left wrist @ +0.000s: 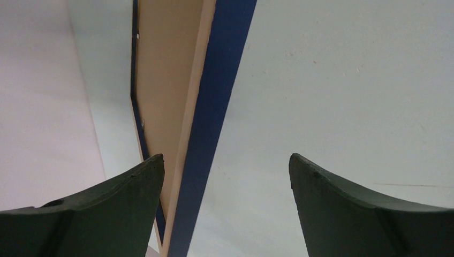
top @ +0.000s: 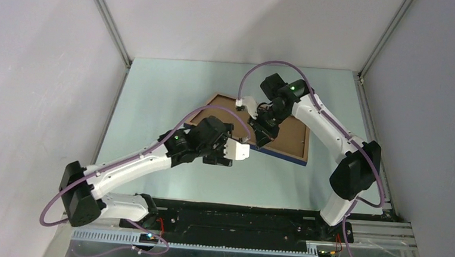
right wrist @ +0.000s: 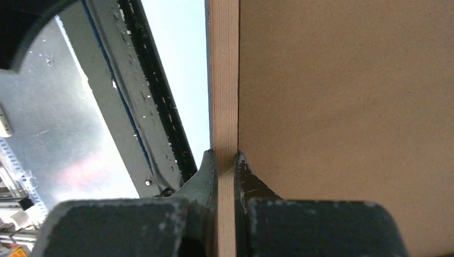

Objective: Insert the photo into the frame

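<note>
TWIN ARMS: The left arm (top: 130, 169) and right arm (top: 327, 122), white shells with black joint housings and small green lights (top: 177, 138), trail purple cables (top: 275, 62). The left gripper (left wrist: 227, 160) and right gripper (right wrist: 225, 155) have dark green-grey curved fingers (left wrist: 342, 214), the right's scuffed and speckled white.

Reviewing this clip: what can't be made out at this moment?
The photo: in no view; whether it lies under the brown board filling the frame cannot be told.
Left wrist view: the frame runs off the top edge.
</note>
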